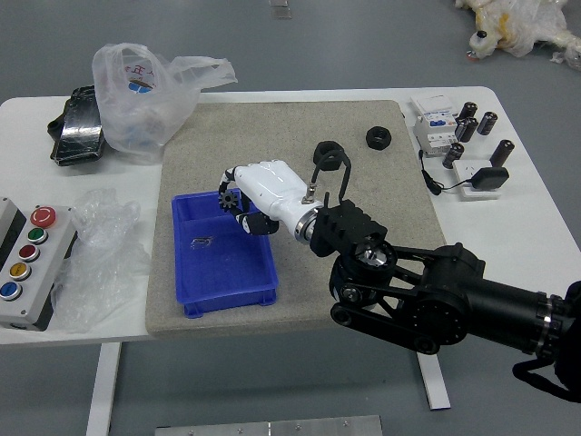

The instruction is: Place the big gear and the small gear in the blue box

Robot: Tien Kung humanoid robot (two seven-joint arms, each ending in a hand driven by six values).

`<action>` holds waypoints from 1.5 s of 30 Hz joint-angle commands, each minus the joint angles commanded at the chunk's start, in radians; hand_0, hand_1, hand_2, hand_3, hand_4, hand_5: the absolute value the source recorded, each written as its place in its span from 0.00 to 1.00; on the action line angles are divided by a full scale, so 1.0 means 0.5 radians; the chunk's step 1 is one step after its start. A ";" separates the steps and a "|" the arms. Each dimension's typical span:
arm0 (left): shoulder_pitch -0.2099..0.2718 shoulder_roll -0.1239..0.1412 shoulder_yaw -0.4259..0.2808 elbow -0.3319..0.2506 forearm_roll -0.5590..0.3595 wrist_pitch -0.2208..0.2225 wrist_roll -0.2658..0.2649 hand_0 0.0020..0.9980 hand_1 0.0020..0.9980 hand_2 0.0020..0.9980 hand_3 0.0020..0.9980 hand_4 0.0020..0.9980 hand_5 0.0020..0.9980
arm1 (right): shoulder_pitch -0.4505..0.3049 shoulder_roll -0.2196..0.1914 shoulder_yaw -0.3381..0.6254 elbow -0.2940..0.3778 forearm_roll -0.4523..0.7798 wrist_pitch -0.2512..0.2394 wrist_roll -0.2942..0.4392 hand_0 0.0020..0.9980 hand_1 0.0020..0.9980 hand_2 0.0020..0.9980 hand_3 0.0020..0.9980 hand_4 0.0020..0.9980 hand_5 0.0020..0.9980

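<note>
My right arm (436, 291) comes in from the right, over the grey floor (227, 381) and the table's near edge. A blue box (218, 277) sits on the beige mat (399, 177), a little metal piece (201, 242) lying inside it. At my left is a white panel (25, 311) with coloured buttons, with crumpled clear plastic (100, 259) beside it.

My right hand (265, 193) hangs over the box's far right part, fingers (259, 223) curled nearly closed, their tips pinching the small gear (229, 200) above the far end. I can't see the big gear.

Farther over, two black nuts (378, 137) lie on the mat, one partly behind my arm. White boxes (438, 134) and upright dark cylinders (502, 152) crowd the right side of the white table (522, 263); a translucent bag (145, 109) and a shiny black packet (78, 132) rest far left. Beyond, on the grey floor, a pale plush toy (513, 23) lies among clear wrapping.
</note>
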 joint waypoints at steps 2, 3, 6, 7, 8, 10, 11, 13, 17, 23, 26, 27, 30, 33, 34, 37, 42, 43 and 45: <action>0.001 -0.001 -0.002 -0.001 0.002 0.000 0.002 0.64 0.62 0.57 0.65 0.66 0.16 | -0.001 0.007 -0.008 -0.008 0.009 -0.002 0.001 0.32 0.51 0.27 0.65 0.42 0.07; 0.001 -0.001 -0.002 -0.001 0.002 0.000 0.002 0.64 0.62 0.57 0.65 0.66 0.16 | -0.001 0.011 -0.012 -0.010 0.012 -0.005 0.002 0.32 0.51 0.27 0.65 0.42 0.07; -0.002 -0.002 -0.002 -0.002 0.002 0.000 0.004 0.64 0.62 0.57 0.65 0.66 0.16 | 0.007 0.021 -0.024 -0.017 0.016 -0.017 0.004 0.31 0.51 0.27 0.74 0.58 0.18; -0.003 -0.002 -0.002 -0.003 0.003 0.000 0.004 0.64 0.62 0.57 0.65 0.66 0.16 | 0.009 0.024 -0.028 -0.019 0.016 -0.021 0.005 0.31 0.51 0.27 0.74 0.58 0.18; -0.004 -0.002 -0.001 -0.003 0.003 0.000 0.004 0.64 0.62 0.57 0.65 0.66 0.16 | 0.012 0.027 -0.031 -0.020 0.016 -0.025 0.007 0.31 0.51 0.27 0.74 0.58 0.18; -0.007 -0.003 0.000 -0.004 0.001 0.000 0.003 0.64 0.62 0.57 0.65 0.66 0.16 | 0.017 0.034 -0.037 -0.023 0.013 -0.030 0.009 0.31 0.51 0.27 0.74 0.58 0.18; -0.007 -0.003 0.001 -0.004 0.001 0.000 0.003 0.64 0.61 0.57 0.65 0.66 0.16 | 0.018 0.036 -0.038 -0.024 0.011 -0.031 0.008 0.31 0.48 0.24 0.86 0.80 0.30; -0.008 -0.002 0.000 -0.004 0.003 0.000 0.004 0.64 0.61 0.57 0.65 0.66 0.16 | 0.021 0.038 -0.039 -0.025 0.004 -0.030 0.005 0.31 0.48 0.24 0.86 0.80 0.30; -0.007 -0.002 -0.003 -0.005 0.006 -0.001 0.006 0.64 0.61 0.57 0.65 0.66 0.16 | 0.021 0.036 -0.032 -0.028 -0.008 -0.022 -0.002 0.30 0.45 0.23 0.86 0.83 0.30; -0.006 -0.004 -0.004 -0.005 0.008 -0.001 0.006 0.64 0.62 0.57 0.65 0.66 0.16 | -0.028 -0.002 0.072 -0.005 -0.003 -0.047 0.010 0.30 0.47 0.29 0.78 0.86 0.32; -0.005 -0.005 0.002 -0.003 0.000 0.001 0.001 0.64 0.62 0.57 0.65 0.66 0.16 | -0.099 -0.082 0.202 0.034 -0.001 -0.075 0.024 0.30 0.47 0.29 0.78 0.86 0.32; -0.004 -0.006 0.001 -0.003 0.002 0.001 0.002 0.64 0.62 0.57 0.65 0.66 0.16 | -0.130 -0.119 0.257 0.051 -0.007 -0.084 0.028 0.30 0.47 0.29 0.78 0.86 0.32; -0.003 -0.007 0.002 -0.001 0.000 0.001 0.000 0.64 0.62 0.57 0.65 0.66 0.16 | -0.232 -0.226 0.399 0.095 -0.018 -0.102 0.032 0.36 0.63 0.70 0.78 0.88 0.31; -0.002 -0.009 0.012 0.000 -0.015 0.005 -0.006 0.64 0.62 0.57 0.65 0.66 0.16 | -0.358 -0.345 0.557 0.130 -0.011 -0.093 0.031 0.36 0.63 0.70 0.78 0.88 0.31; -0.001 -0.010 0.015 0.001 -0.020 0.006 -0.008 0.64 0.62 0.57 0.65 0.66 0.16 | -0.396 -0.378 0.600 0.134 -0.001 -0.093 0.037 0.36 0.63 0.70 0.78 0.88 0.31; 0.003 -0.012 0.015 0.002 -0.024 0.008 -0.010 0.64 0.62 0.57 0.65 0.66 0.16 | -0.524 -0.459 0.728 0.143 0.018 -0.113 0.068 0.74 0.81 0.88 0.87 0.88 0.31; 0.008 -0.015 0.010 0.004 -0.019 0.006 -0.011 0.64 0.61 0.57 0.65 0.66 0.16 | -0.744 -0.510 0.850 0.169 -0.006 -0.148 0.104 0.77 0.83 0.89 0.88 0.88 0.30; 0.007 -0.016 0.011 0.005 -0.020 0.007 -0.013 0.64 0.61 0.57 0.65 0.66 0.16 | -0.779 -0.511 0.849 0.178 -0.010 -0.151 0.107 0.77 0.83 0.89 0.88 0.88 0.30; 0.005 -0.016 0.013 0.006 -0.021 0.007 -0.015 0.64 0.61 0.57 0.65 0.66 0.16 | -0.847 -0.504 0.835 0.196 -0.012 -0.154 0.112 0.77 0.83 0.89 0.88 0.88 0.30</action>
